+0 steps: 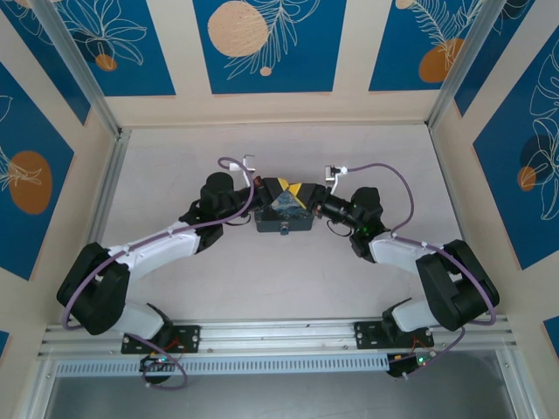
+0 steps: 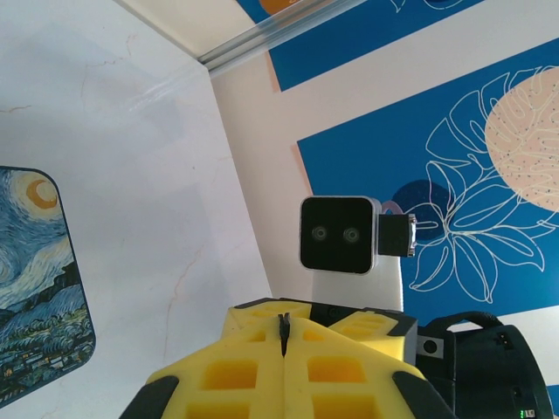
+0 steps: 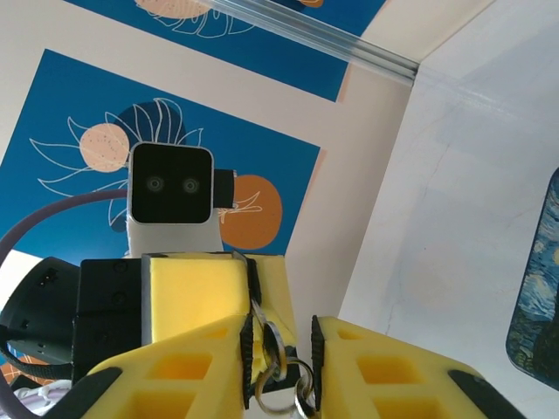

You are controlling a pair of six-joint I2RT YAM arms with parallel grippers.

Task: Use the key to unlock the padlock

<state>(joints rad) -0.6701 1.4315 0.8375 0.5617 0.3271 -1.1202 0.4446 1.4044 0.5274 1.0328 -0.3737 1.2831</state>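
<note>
Key (image 3: 265, 339) between right jaws; long axis unclear.

Left gripper (image 2: 283, 323), 6 o'clock of frame: yellow fingers (image 2: 223, 375) pressed together along one closed seam. A thin dark sliver (image 2: 282, 326) stands in that seam at the tips; what it is cannot be determined. Right arm's wrist camera (image 2: 337, 234), just beyond the tips toward 1 o'clock: black face, two lenses, white housing. Swirl-painted box (image 2: 35, 288), 9 o'clock, lying on the white table (image 2: 131, 131), apart from the fingers. Blue leaf-printed wall panel (image 2: 489, 175), 3 o'clock. Metal rail (image 2: 262, 35), 12 o'clock.
</note>
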